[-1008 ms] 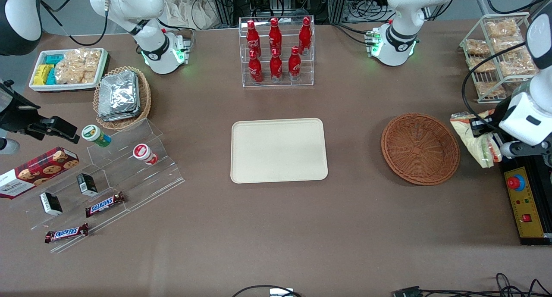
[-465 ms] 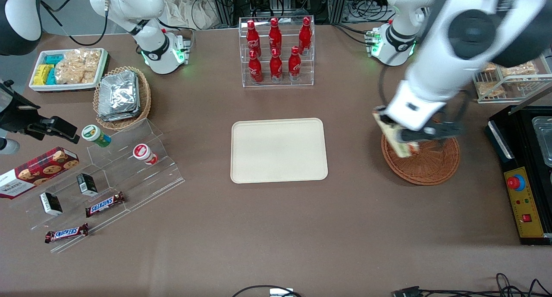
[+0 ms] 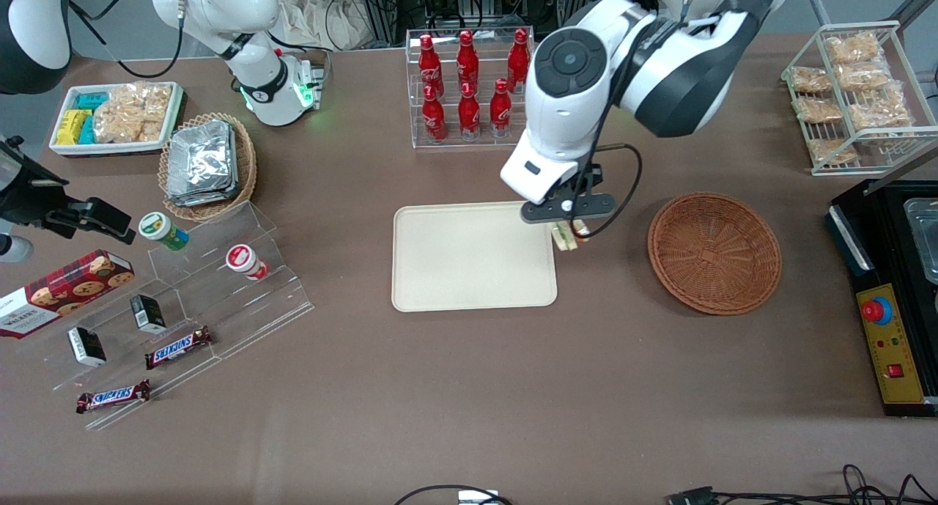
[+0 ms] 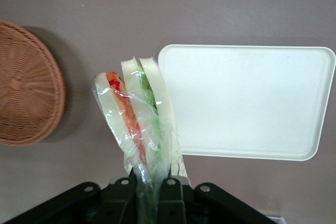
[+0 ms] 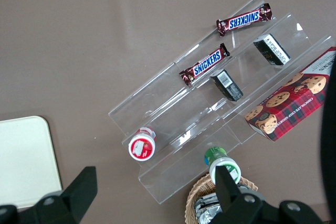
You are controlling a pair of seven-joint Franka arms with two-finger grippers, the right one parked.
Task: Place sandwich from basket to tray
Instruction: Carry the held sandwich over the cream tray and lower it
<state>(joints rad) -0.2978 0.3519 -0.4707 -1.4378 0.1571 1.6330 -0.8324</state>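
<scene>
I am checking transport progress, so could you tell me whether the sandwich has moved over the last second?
Yes. The sandwich, clamped in the left end effector, has travelled past the basket and now hangs at the tray's edge.

The working arm (image 3: 630, 58) is built of smooth glossy white shells, rounded like tubes, with broad black bands at the joints. One joint ends in a flat round black cap (image 3: 570, 59) with rounded, petal-like pads set around its centre. A thin black cable (image 3: 619, 175) loops out from the wrist, at about 3 o'clock of the hand. The hand (image 3: 568, 223) hangs from a white block and carries a black crossbar. In the wrist view its fingers (image 4: 170, 195) are black, flanked by black plastic housing with small silver screws (image 4: 203, 188) set into it.
</scene>
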